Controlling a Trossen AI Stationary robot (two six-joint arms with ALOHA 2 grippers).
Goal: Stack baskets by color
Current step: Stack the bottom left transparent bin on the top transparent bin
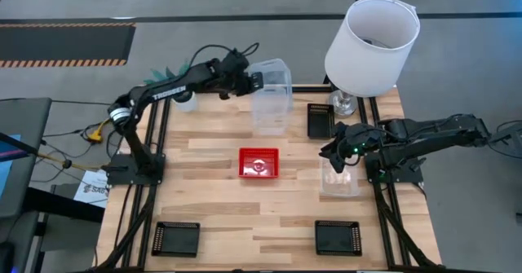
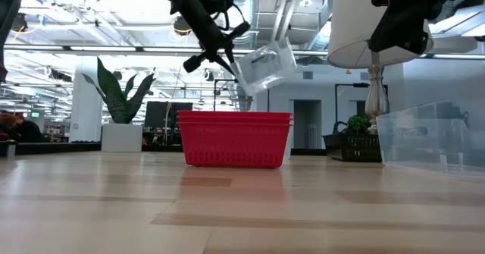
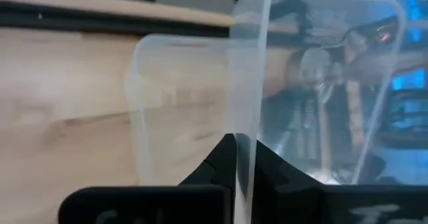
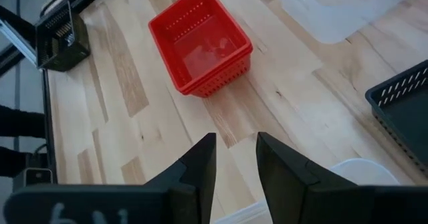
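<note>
Currently left gripper [image 1: 259, 81] is clamped on a clear basket's [image 1: 273, 79] wall, holding it in the air at 12 o'clock over another clear basket [image 1: 270, 114]. Red stack [image 1: 259, 162] at table centre. Right gripper [image 1: 334, 152] at 3 o'clock, fingers parted, empty, above a clear basket [image 1: 338, 179]. Black baskets at 1 [image 1: 319, 119], 5 [image 1: 338, 237], 7 [image 1: 176, 238].

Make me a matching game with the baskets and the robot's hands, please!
Things:
1. red baskets
2. clear basket
3. black basket
4. right hand

Where:
A. beside the lamp's foot
B. open above a see-through basket
C. middle of the table
D. lifted up, pinched in the shut left hand

Pairs: 1-C, 2-D, 3-A, 4-B
</note>
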